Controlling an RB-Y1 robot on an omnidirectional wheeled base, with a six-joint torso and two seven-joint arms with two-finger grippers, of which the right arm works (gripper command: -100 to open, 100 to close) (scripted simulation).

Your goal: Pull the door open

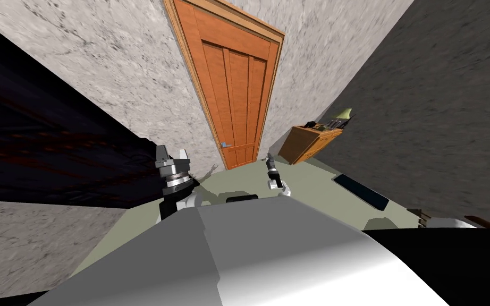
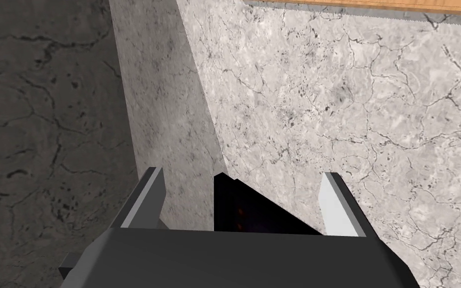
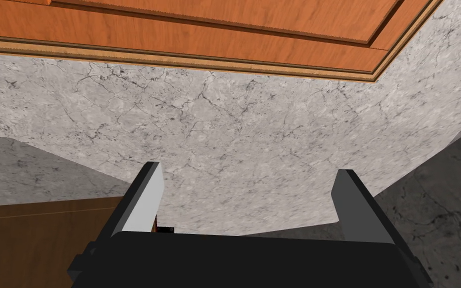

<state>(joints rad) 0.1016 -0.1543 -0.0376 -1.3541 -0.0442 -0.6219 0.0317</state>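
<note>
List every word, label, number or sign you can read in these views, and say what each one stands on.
None: no text can be read in any view.
The orange door and its handle carry no lettering or number.
The small things on top of the wooden cabinet are too small to tell whether they bear a label.
The dark flat panel on the floor shows no marking.

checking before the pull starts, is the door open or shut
Shut. The door lies flush in its frame, with no gap showing along either edge.
</note>
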